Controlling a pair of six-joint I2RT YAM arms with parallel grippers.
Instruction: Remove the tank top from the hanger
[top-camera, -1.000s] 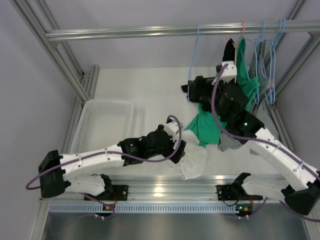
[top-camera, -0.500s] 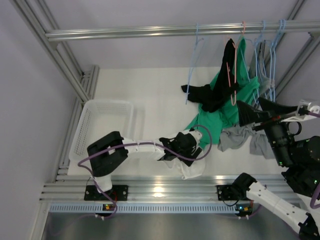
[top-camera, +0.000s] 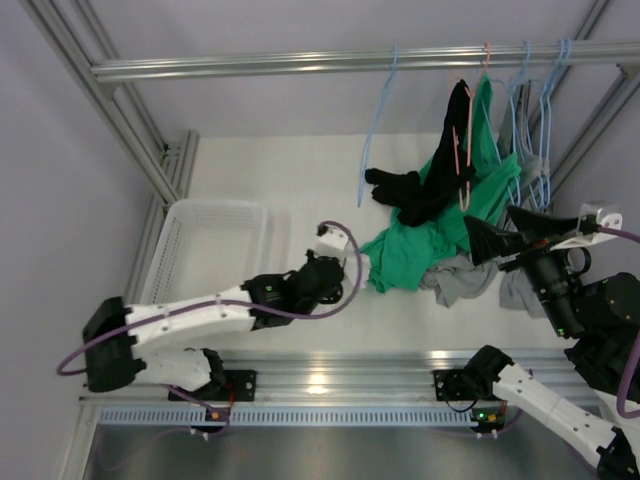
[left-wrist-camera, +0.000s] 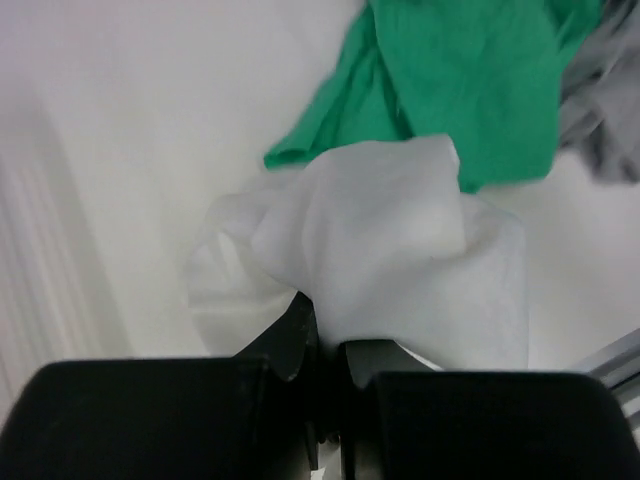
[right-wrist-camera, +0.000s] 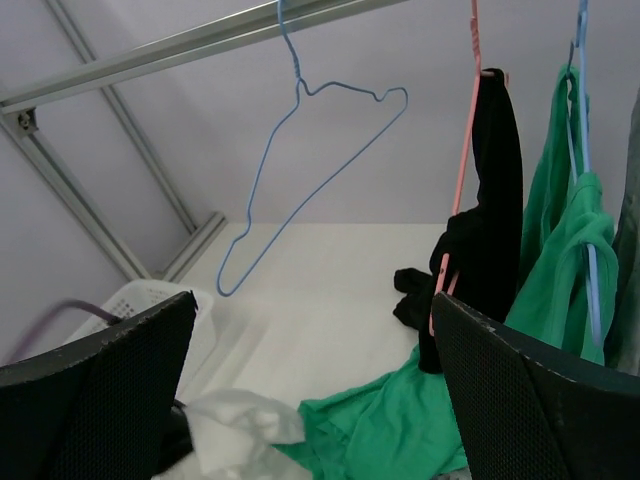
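Note:
A white garment with a strap loop (left-wrist-camera: 400, 250), which looks like the tank top, is held bunched above the table, off any hanger. My left gripper (left-wrist-camera: 325, 335) is shut on its near edge. From above, the left gripper (top-camera: 325, 280) covers it; it also shows low in the right wrist view as the white cloth (right-wrist-camera: 240, 425). A bare blue hanger (right-wrist-camera: 255, 195) dangles from the rail. My right gripper (right-wrist-camera: 312, 300) is open and empty, held in the air right of the clothes as the right gripper (top-camera: 490, 220).
A black garment (top-camera: 430, 190) drapes over a pink hanger (top-camera: 462, 150). Green cloth (top-camera: 410, 255) spills from a blue hanger onto the table beside a grey garment (top-camera: 465, 280). A white basket (top-camera: 215, 204) sits at the left. The rail (top-camera: 300, 65) crosses overhead.
My left gripper closed on the white garment and drew it left. The right arm pulled back from the hangers to the right. The bare blue hanger swung left.

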